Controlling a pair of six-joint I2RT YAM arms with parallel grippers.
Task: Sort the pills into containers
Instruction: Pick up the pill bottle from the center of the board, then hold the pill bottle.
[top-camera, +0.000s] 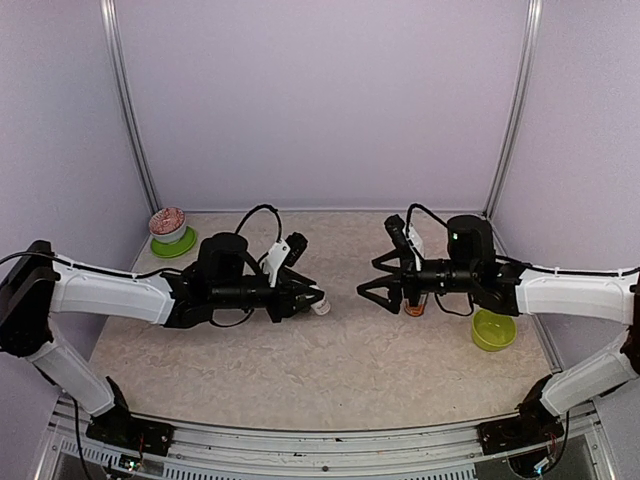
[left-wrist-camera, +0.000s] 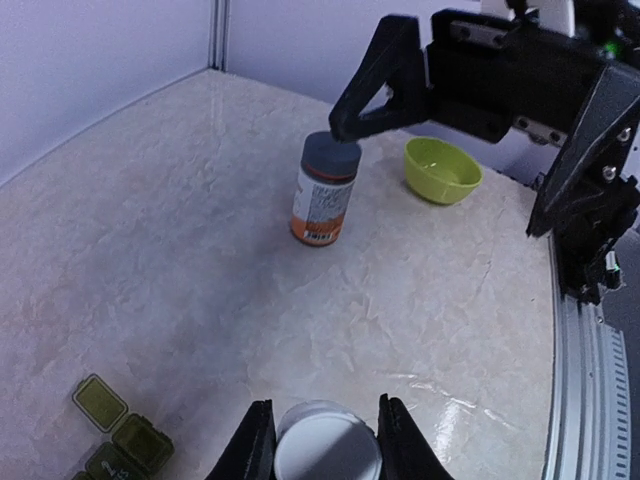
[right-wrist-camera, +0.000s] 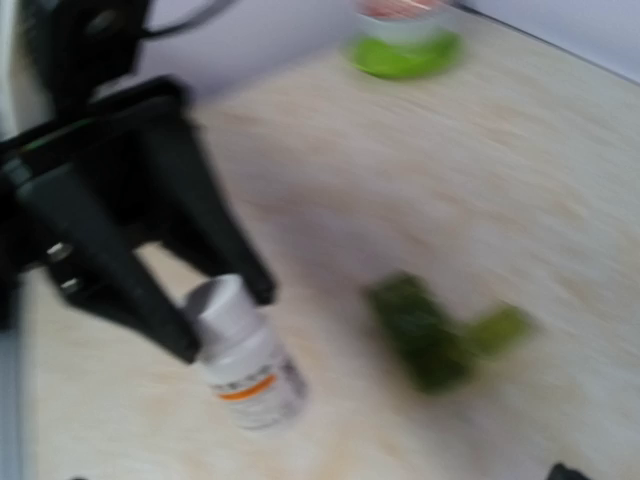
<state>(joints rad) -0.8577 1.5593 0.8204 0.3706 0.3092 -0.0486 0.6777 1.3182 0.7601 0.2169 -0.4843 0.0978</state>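
Note:
My left gripper (top-camera: 308, 294) (left-wrist-camera: 325, 415) is shut on the cap of a white pill bottle (left-wrist-camera: 328, 452) (top-camera: 320, 303) (right-wrist-camera: 243, 362), which has an orange stripe and hangs tilted from the fingers. The dark green containers (left-wrist-camera: 116, 436) (right-wrist-camera: 432, 338) lie on the table just left of that gripper; the top view hides them under the left arm. My right gripper (top-camera: 368, 277) faces the left one, open and holding nothing. A second bottle (left-wrist-camera: 325, 190) (top-camera: 415, 306) with a grey cap and orange label stands upright under the right arm. The pills are out of view.
A lime-green bowl (top-camera: 493, 330) (left-wrist-camera: 443, 168) sits at the right, near the right arm. A green dish (top-camera: 172, 240) (right-wrist-camera: 405, 50) holding a red-and-white tub stands at the back left corner. Pale walls close in three sides of the table.

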